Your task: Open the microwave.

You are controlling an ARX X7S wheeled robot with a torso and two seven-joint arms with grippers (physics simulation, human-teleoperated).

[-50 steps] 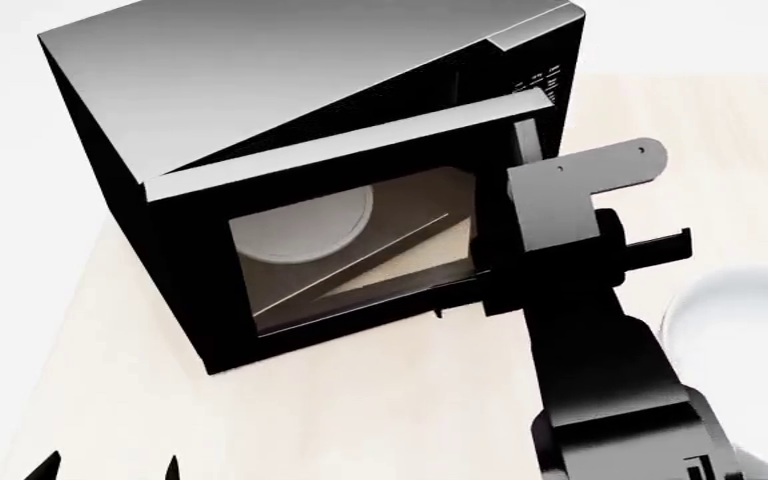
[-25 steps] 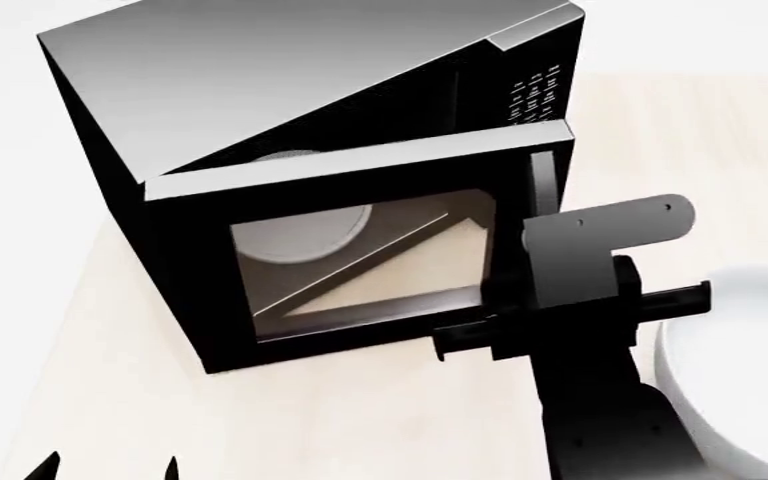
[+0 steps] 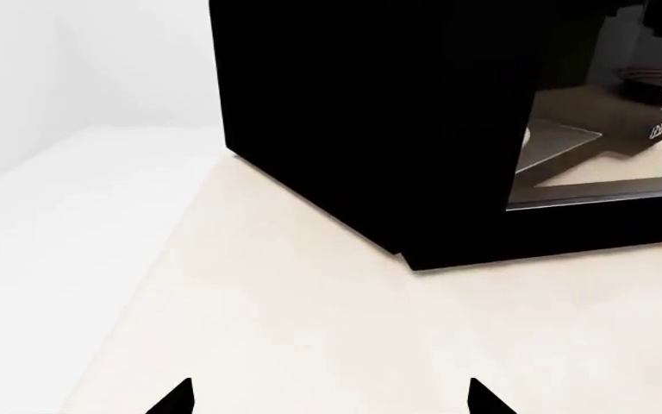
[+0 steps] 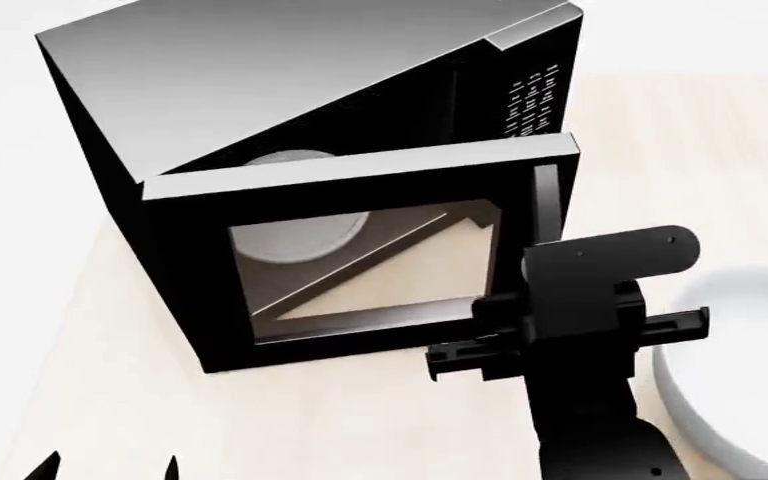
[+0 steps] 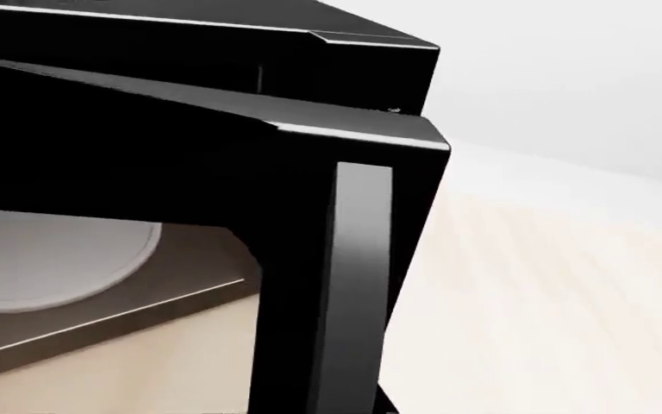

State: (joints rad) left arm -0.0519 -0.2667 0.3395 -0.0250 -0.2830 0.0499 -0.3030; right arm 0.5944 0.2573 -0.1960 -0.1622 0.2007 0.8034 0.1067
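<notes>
Microwave point(image 4: 291, 150) door point(image 4: 357, 255) swung wider, right gripper point(image 4: 564, 345) drawn back – closed on the handle, left gripper point(image 3: 328, 398) spread.

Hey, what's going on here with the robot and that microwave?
The robot is opening the microwave on a pale table. The door is swung partly open, showing the white turntable inside. The right gripper sits just in front of the door's handle, its fingers closed on it. The left gripper waits low, off to the side. A white bowl stands at right.

Right arm point(image 4: 584, 400) matte black, blocky; a rounded grey bracket point(image 4: 607, 262) (two small screws); left fingertips point(image 4: 44, 467) black, pointed.
</notes>
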